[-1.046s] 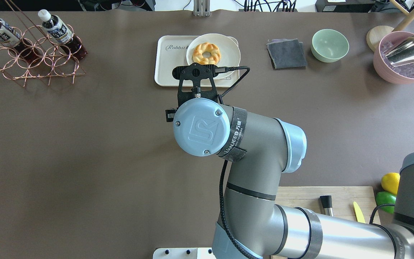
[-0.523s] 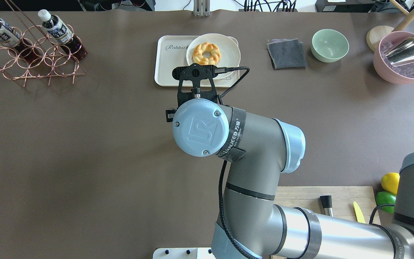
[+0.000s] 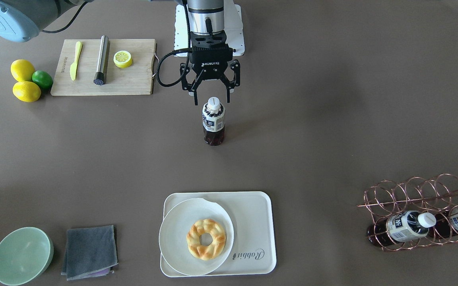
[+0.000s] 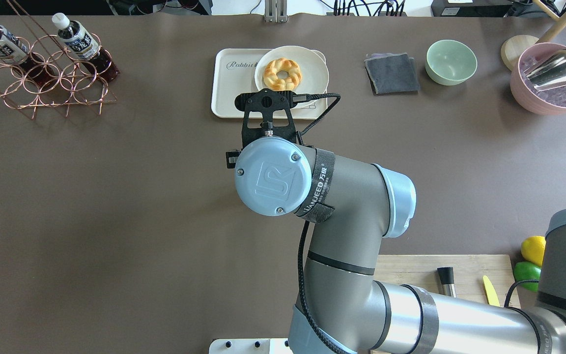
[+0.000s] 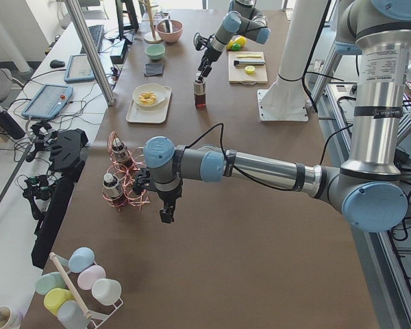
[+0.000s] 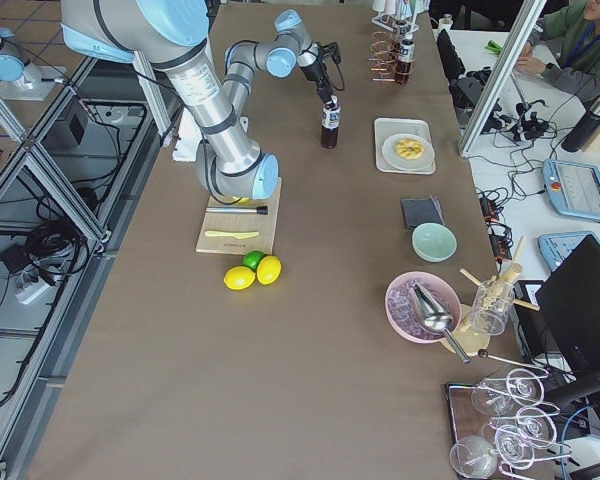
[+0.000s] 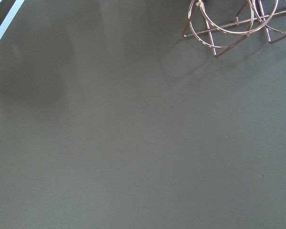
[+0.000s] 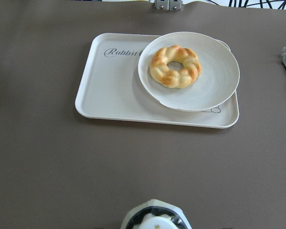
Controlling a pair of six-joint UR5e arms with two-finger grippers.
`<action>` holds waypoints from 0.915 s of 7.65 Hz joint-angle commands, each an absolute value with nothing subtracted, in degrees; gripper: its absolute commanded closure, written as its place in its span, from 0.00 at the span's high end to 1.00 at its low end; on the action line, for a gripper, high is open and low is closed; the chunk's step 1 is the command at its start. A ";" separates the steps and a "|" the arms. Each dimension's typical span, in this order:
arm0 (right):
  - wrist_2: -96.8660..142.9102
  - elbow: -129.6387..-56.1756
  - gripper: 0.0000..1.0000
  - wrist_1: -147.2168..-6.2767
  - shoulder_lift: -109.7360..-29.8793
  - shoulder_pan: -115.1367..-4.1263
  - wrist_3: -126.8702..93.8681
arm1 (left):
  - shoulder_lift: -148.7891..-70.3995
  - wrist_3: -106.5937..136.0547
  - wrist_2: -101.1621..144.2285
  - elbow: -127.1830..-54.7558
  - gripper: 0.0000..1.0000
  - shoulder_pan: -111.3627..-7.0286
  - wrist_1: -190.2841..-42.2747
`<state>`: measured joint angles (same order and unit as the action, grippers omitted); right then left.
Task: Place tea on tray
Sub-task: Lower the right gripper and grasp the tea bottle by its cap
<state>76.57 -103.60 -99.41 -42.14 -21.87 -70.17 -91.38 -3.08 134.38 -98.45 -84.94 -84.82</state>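
A tea bottle (image 3: 213,121) with a white cap stands upright on the brown table, well short of the cream tray (image 3: 253,222) with its "Rabbit" lettering. My right gripper (image 3: 212,101) is open, its fingers spread on either side of the bottle's cap and apart from it. The right wrist view shows the cap (image 8: 155,219) at the bottom edge and the tray (image 8: 114,86) ahead. In the overhead view the arm hides this bottle. My left gripper (image 5: 166,214) hangs beside the copper rack; whether it is open or shut I cannot tell.
A white plate (image 3: 173,234) with a doughnut (image 3: 206,239) fills the tray's left part in the front-facing view. Two more tea bottles (image 3: 406,226) lie in the copper rack (image 3: 424,190). Also present are a cutting board (image 3: 133,81), lemons, a green bowl (image 3: 22,256) and a grey cloth (image 3: 90,252).
In the overhead view the right arm's wrist has drifted slightly to the left. Nothing else has moved.
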 commanded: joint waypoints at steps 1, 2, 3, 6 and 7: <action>76.38 -102.48 0.85 -97.82 -42.10 -21.97 -70.05 | -91.41 -3.16 134.38 -98.44 0.98 -84.99 -84.81; 76.38 -102.39 0.78 -97.82 -42.10 -21.97 -69.96 | -91.41 -3.16 134.38 -98.44 0.98 -84.99 -84.81; 76.55 -102.74 0.32 -97.82 -42.10 -22.23 -69.53 | -91.41 -3.16 134.38 -98.44 0.98 -84.99 -84.81; 76.99 -103.18 0.00 -97.91 -42.01 -22.76 -68.55 | -91.67 -3.08 134.38 -98.44 0.98 -84.90 -84.81; 76.99 -103.10 0.00 -97.91 -42.01 -22.94 -68.47 | -91.67 -3.08 134.38 -98.44 0.98 -84.99 -84.81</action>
